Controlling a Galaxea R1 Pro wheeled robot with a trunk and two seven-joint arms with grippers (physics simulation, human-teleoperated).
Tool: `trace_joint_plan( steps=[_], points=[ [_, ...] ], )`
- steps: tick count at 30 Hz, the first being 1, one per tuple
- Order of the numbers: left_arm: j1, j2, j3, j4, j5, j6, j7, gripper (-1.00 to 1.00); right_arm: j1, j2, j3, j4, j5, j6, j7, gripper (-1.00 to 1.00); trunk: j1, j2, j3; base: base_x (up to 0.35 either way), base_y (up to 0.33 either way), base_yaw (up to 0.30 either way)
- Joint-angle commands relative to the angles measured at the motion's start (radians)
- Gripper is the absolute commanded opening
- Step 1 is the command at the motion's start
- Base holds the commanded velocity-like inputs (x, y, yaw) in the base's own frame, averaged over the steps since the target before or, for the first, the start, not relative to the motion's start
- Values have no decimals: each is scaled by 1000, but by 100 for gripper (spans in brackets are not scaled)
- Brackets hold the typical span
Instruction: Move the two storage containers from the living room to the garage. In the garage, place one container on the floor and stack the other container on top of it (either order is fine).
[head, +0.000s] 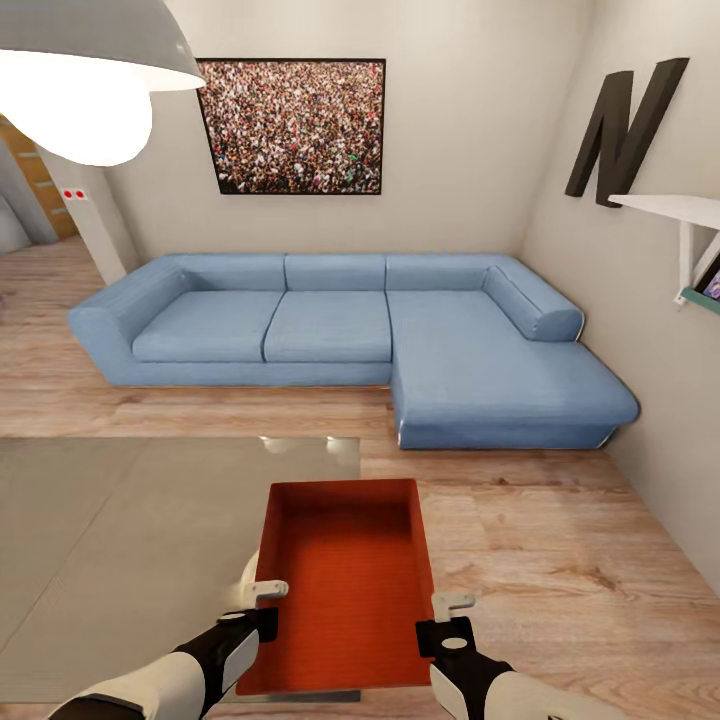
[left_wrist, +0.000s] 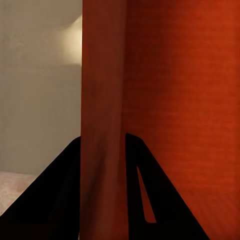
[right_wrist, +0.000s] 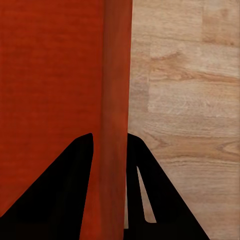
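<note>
Head view showed both arms reaching forward, the left end effector and right end effector each clamped on a long side wall of the orange-red storage container. The container was held level above the table edge and the wood-plank floor, facing the blue sofa.

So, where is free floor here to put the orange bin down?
Bare wood floor lies between the storage container and the right wall, and before the sofa. The left gripper and right gripper clamp its walls; the grey table borders left.
</note>
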Motion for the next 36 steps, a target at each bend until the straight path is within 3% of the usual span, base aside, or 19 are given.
trace_joint_plan(
  steps=[1, 36],
  points=[
    [0, 7, 45, 1, 13, 6, 10, -100, -1, 0, -5, -2, 4, -27, -12, -100, 0, -1, -1, 0, 0, 43],
    [0, 7, 45, 1, 13, 6, 9, -100, -1, 0, -5, -2, 3, -27, -12, -100, 0, -1, -1, 0, 0, 260]
  ],
)
